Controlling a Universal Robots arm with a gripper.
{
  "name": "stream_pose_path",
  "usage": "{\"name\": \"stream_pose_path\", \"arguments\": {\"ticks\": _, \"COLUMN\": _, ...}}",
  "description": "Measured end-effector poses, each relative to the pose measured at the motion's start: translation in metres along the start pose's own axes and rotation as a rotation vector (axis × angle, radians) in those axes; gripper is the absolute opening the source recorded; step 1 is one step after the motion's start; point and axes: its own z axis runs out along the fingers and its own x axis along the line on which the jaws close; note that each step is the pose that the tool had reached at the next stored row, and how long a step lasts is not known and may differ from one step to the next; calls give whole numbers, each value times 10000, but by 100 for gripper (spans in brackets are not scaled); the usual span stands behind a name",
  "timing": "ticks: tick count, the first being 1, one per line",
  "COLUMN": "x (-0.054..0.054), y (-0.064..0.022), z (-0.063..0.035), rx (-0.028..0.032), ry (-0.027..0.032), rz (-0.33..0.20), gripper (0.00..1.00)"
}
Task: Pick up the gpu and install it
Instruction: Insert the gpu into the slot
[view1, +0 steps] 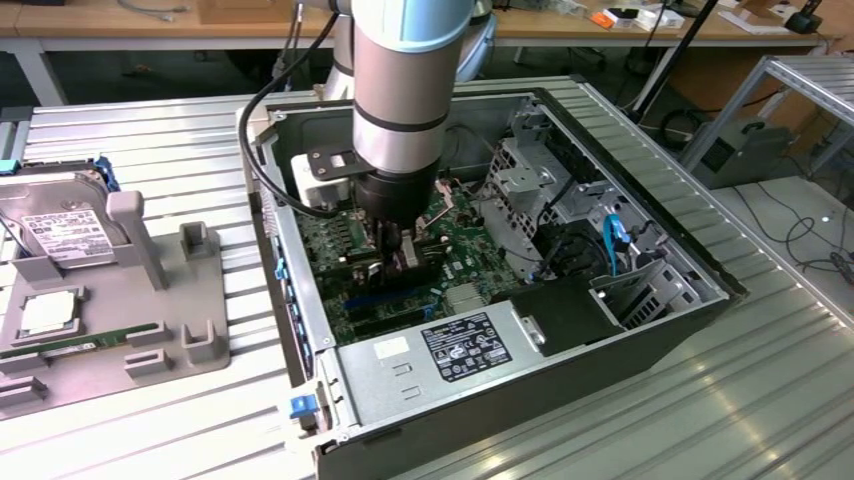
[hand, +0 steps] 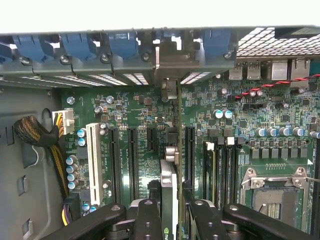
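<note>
Green motherboard (hand: 145, 115): floor of the open computer case (view1: 694, 290), black expansion slots (hand: 132, 160) running parallel.
gpu (hand: 168, 185): stands on edge between the fingers, directly below the wrist, long axis in line with the slots, over the gap beside one slot.
pincer (hand: 169, 210): pinching the gpu's upper edge, low inside the case.

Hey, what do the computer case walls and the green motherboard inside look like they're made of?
Computer case walls: likely bare sheet metal, matte grey, with folded edges and punched vents. Green motherboard: apparently a glossy green laminate circuit board, carrying soldered chips and black slots.
</note>
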Motion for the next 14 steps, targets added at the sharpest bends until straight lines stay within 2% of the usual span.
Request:
{"name": "stream_pose_path", "arguments": {"ticks": 6, "x": 2, "y": 1, "z": -1, "rx": -8, "ry": 16, "rz": 0, "gripper": 27}}
{"name": "stream_pose_path", "arguments": {"ticks": 8, "x": 1, "y": 1, "z": 1, "rx": -6, "ry": 13, "rz": 0, "gripper": 34}}
{"name": "stream_pose_path", "arguments": {"ticks": 9, "x": 2, "y": 1, "z": -1, "rx": -9, "ry": 16, "rz": 0, "gripper": 34}}
{"name": "stream_pose_path", "arguments": {"ticks": 10, "x": 2, "y": 1, "z": -1, "rx": -8, "ry": 16, "rz": 0, "gripper": 40}}
{"name": "stream_pose_path", "arguments": {"ticks": 11, "x": 2, "y": 1, "z": -4, "rx": -9, "ry": 18, "rz": 0, "gripper": 40}}
{"name": "stream_pose_path", "arguments": {"ticks": 13, "x": 2, "y": -1, "z": -45, "rx": -8, "ry": 18, "rz": 0, "gripper": 40}}
{"name": "stream_pose_path", "arguments": {"ticks": 14, "x": -1, "y": -4, "z": -106, "rx": -6, "ry": 16, "rz": -1, "gripper": 40}}
